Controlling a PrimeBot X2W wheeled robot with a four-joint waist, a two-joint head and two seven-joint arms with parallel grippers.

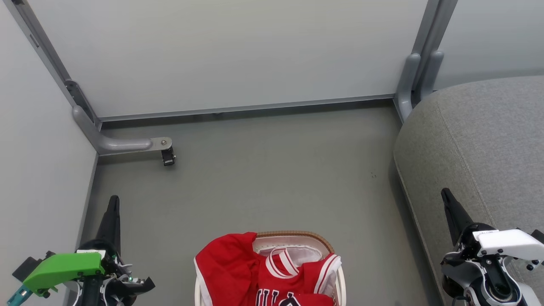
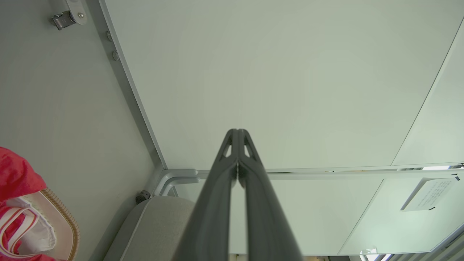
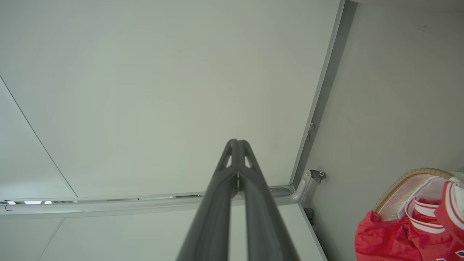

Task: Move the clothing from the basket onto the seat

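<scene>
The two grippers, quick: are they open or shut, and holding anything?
Left gripper: shut, holding nothing.
Right gripper: shut, holding nothing.

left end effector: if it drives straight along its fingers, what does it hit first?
Probably the pale wall panel: in the left wrist view the shut left end effector points squarely at it, with nothing between. The basket and seat sit off to the side. Distance unclear.

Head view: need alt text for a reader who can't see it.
Red clothing, a jersey on top, spills over a brown-rimmed laundry basket at bottom centre on a grey floor. A grey seat stands at right. Both shut, the left hand and right hand flank the basket, holding nothing.
</scene>
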